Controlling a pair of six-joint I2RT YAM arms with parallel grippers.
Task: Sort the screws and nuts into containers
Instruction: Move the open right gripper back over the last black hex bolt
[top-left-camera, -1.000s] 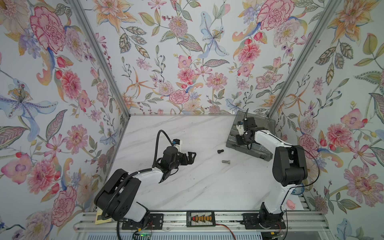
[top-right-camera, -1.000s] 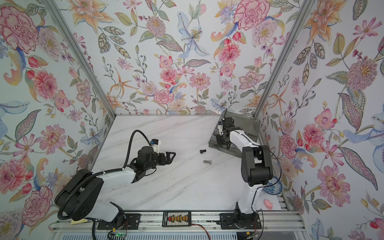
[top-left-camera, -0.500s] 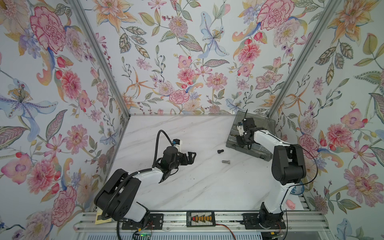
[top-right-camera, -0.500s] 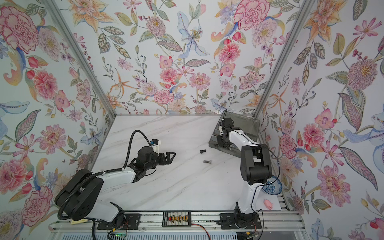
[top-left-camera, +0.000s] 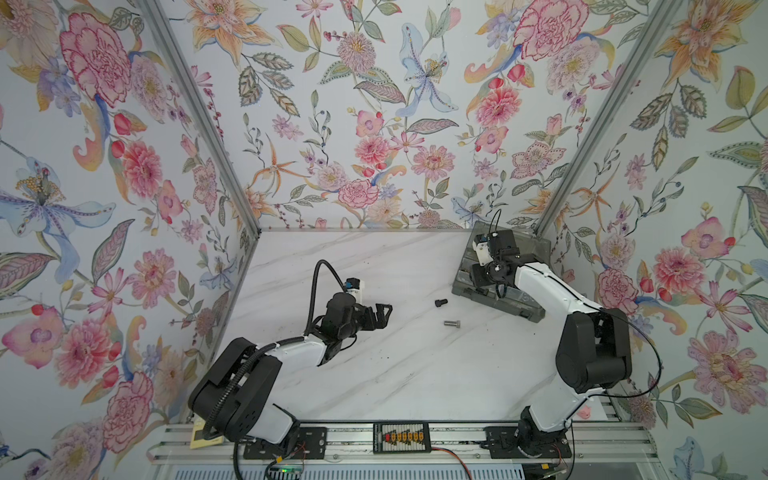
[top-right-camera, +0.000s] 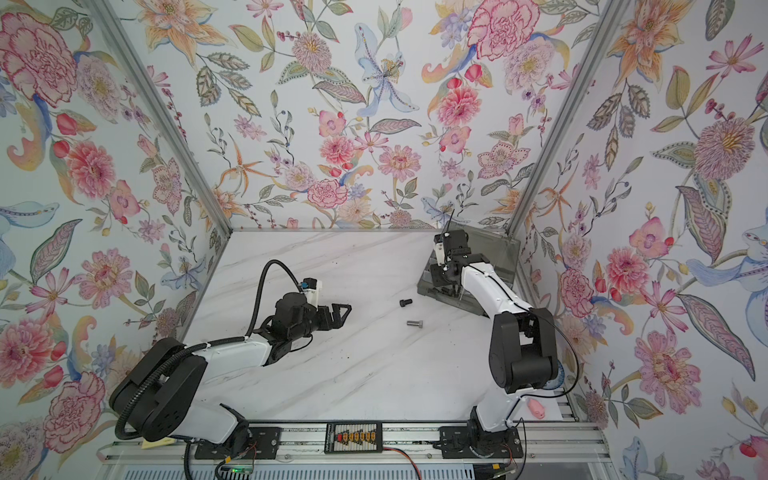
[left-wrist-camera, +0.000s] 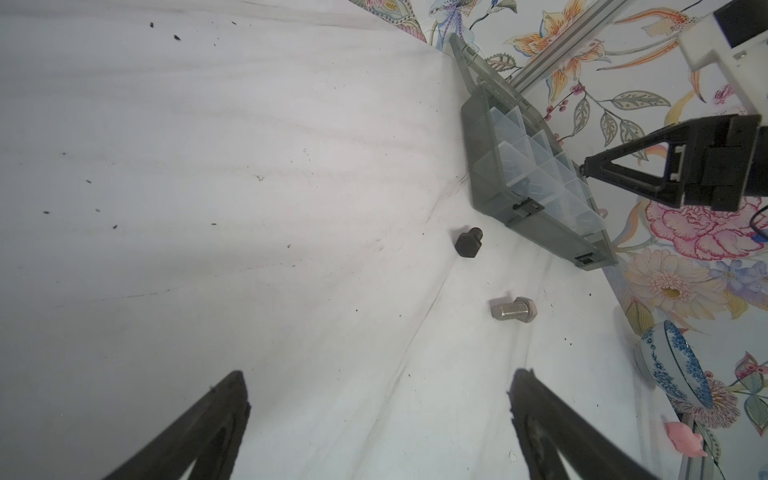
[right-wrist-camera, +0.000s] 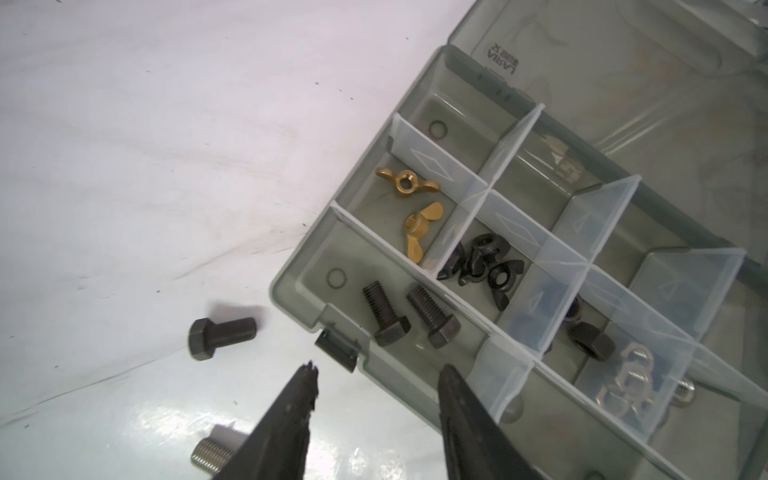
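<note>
Flowered wallpaper closes in three sides of your cell, and the white marble-veined table (top-left-camera: 374, 374) is nearly bare. The landmark is the smoky-grey organiser box (right-wrist-camera: 490, 75), lid thrown back, sitting by the right wall in both top views.

You appear to be between drops. The right gripper (right-wrist-camera: 376, 374) hangs over the box's near corner with its jaws parted about halfway and nothing between them. Under it, in the corner compartment, lie two black bolts (right-wrist-camera: 409, 313), side by side. My reading is that a screw has just been let go there and a fresh pick is due.

Two screws are left on the table, both a short way out from the box's front edge: a black bolt (right-wrist-camera: 220, 336) near the latch corner, lying on its side, and a silver hex-head bolt (left-wrist-camera: 514, 309) a little farther out. The black one is short and stubby with a wide hex head — expect it to roll if nudged, so straddle the shaft squarely before closing.

Other compartments already hold brass wing nuts (right-wrist-camera: 415, 208), black wing nuts (right-wrist-camera: 484, 262), a black hex nut (right-wrist-camera: 590, 340) and silver nuts (right-wrist-camera: 627, 382).

The left gripper (left-wrist-camera: 378, 386) sits well away from the box, jaws wide apart and empty — its view faces both loose bolts.
</note>
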